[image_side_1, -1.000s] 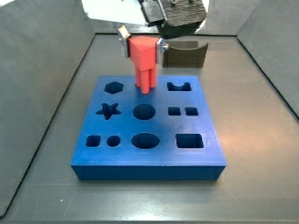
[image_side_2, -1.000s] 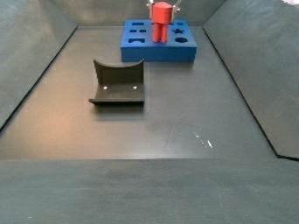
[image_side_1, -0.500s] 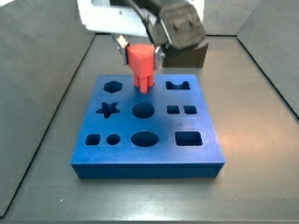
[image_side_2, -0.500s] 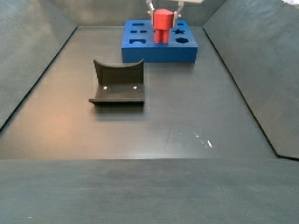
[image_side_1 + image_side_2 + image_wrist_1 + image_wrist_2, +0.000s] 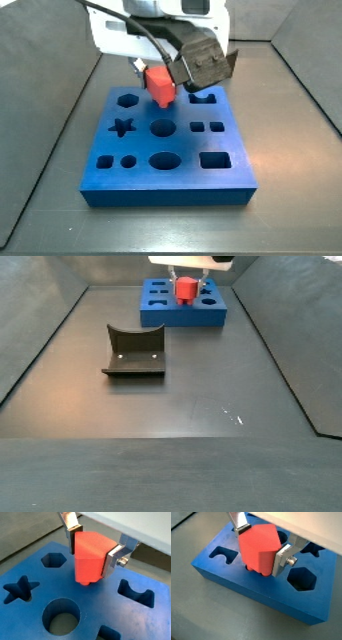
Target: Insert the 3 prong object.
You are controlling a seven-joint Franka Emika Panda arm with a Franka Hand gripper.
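Note:
My gripper is shut on the salmon-red 3 prong object, held upright, prongs down. Its prong tips are down in holes in the blue board, between the hexagon hole and the arch-shaped hole, by the board's edge nearest the dark block. The peg and gripper show in both wrist views. In a side view the peg stands low on the board under the gripper. In a side view it rises from the far board.
The board has a star hole, round holes and square holes. A dark grey curved block lies on the grey floor away from the board. Grey walls slope up around the floor.
The gripper has come down with the peg: its prong tips were at the board's top face a second ago and have now sunk into the holes. The arm's body now hides the dark block in a side view.

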